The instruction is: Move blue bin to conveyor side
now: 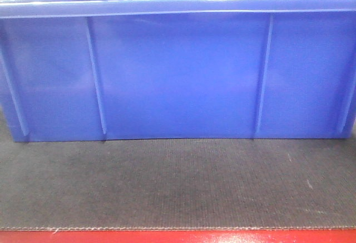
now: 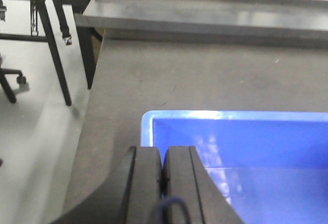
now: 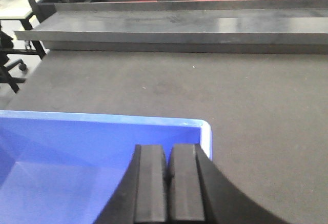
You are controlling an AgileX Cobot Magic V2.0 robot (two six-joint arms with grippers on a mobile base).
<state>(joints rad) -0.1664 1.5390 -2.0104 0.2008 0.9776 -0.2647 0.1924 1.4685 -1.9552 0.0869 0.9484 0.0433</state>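
Observation:
The blue bin [image 1: 178,76] fills the front view, standing on the dark woven conveyor [image 1: 178,187] just behind its red edge strip [image 1: 178,236]. In the left wrist view my left gripper [image 2: 164,149] is shut, its tips over the left end rim of the blue bin [image 2: 246,157] near the far-left corner. In the right wrist view my right gripper [image 3: 168,147] is shut too, its tips just inside the far-right corner of the blue bin [image 3: 77,152]. Whether either gripper pinches the wall is hidden. The bin looks empty.
A shiny steel rail [image 3: 179,29] runs along the far side of the conveyor [image 3: 230,90], with a red strip behind it. Left of the conveyor [image 2: 205,75] is open floor with a table's legs [image 2: 51,55] and a chair base [image 2: 10,80].

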